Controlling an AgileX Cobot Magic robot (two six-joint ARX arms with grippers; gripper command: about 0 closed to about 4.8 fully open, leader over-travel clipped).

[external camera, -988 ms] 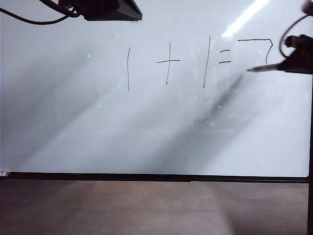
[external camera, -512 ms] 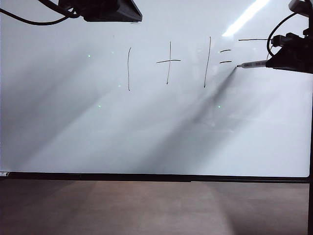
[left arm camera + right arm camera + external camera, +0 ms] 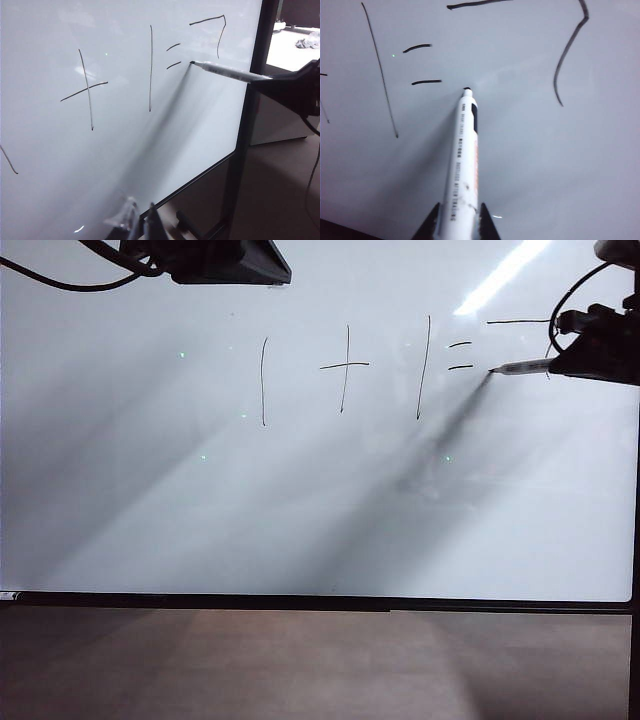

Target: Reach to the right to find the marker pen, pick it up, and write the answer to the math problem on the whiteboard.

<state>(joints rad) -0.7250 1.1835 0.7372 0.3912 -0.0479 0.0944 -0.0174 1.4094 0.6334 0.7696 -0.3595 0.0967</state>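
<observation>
A: We face the whiteboard [image 3: 300, 500], glossy white in a thin black frame, filling nearly all of the exterior view, with a brown floor [image 3: 300, 665] below it.

B: On it we see the math problem [image 3: 360, 370], thin black strokes reading one plus one equals, high on the board and a little right of the middle.

A: And the marker pen [image 3: 522, 367]?

B: We find it just right of the equals sign, lying nearly level, its dark tip pointing at the lower equals stroke. In the right wrist view the pen [image 3: 462, 165] is a pale barrel with small dark print, its tip close to the board; we cannot tell whether it touches.

A: Beyond the tip we see a partly drawn figure [image 3: 212, 32]: a level top stroke and a curved stroke running down from its right end.

B: The right claw [image 3: 455, 222] pinches the pen's rear end between its two dark fingers. In the exterior view it sits at the right edge of the board, level with the equals sign.

A: The left claw [image 3: 141, 222] hangs near the board's lower edge in its own wrist view, nothing between its fingertips, which stand close together. The left arm [image 3: 205, 260] shows dark at the top left of the exterior view
</observation>
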